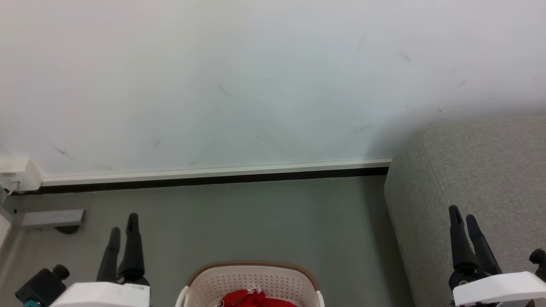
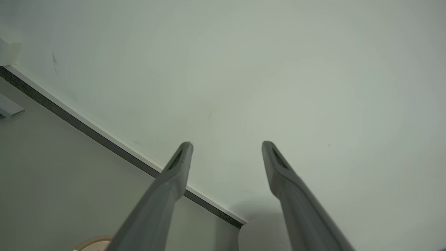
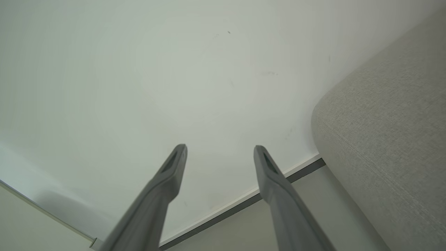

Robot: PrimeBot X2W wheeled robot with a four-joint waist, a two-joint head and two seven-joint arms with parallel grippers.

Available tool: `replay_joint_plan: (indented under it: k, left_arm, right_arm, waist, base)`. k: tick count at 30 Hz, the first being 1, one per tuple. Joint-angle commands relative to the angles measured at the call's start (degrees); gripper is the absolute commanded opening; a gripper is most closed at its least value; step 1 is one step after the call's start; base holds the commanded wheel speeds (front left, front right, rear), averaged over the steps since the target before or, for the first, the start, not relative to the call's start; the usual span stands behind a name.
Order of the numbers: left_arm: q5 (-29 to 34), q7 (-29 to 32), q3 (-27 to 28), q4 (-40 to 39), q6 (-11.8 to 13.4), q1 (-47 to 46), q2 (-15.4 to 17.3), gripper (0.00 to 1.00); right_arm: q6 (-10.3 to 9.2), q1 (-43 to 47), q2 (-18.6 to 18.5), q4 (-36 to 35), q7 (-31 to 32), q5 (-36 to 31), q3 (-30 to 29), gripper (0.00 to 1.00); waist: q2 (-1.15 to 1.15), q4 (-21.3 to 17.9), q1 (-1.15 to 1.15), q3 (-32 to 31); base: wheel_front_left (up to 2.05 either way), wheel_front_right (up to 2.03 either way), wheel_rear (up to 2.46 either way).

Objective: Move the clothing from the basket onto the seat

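Head view: clothing (image 1: 251, 298) in basket (image 1: 256, 277), between left end effector (image 1: 123, 223), right end effector (image 1: 462, 213); both spread.

clothing (image 1: 251, 298) in basket (image 1: 256, 277), seat (image 1: 477, 179) right

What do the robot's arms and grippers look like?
The left gripper and right gripper each have two long, thin black fingers tapering to rounded tips. Close up, they look dark grey with a slot near each tip. The forearms have smooth white covers.
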Motion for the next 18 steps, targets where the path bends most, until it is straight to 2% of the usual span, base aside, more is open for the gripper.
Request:
replay_joint_plan:
  k: [1,9,18]
  left_arm:
    - [2.99,-0.78,-0.16,-0.72,0.43,0.14,0.47,1.00]
    - [10.97,-2.11,-1.00,-0.04,1.93,0.54,0.51,1.00]
    - [17.56,-3.53,-1.49,3.03,3.00,0.60,0.56,1.00]
  right_arm:
    - [-0.05,-1.30,-0.55,-0.73,-0.62,-3.17,-0.30,1.00]
    - [-0.06,-0.88,-0.82,-0.51,-2.03,-12.83,-0.29,1.00]
    - [-0.07,-0.81,-1.28,1.13,-3.39,-19.88,1.62,1.00]
  waist:
    - [0.00,0.03,0.00,0.00]
    - [0.00,0.09,0.00,0.01]
    - [0.00,0.12,0.00,-0.01]
  base:
    - [0.00,0.00,0.00]
    - [0.00,0.00,0.00]
    - [0.00,0.00,0.00]
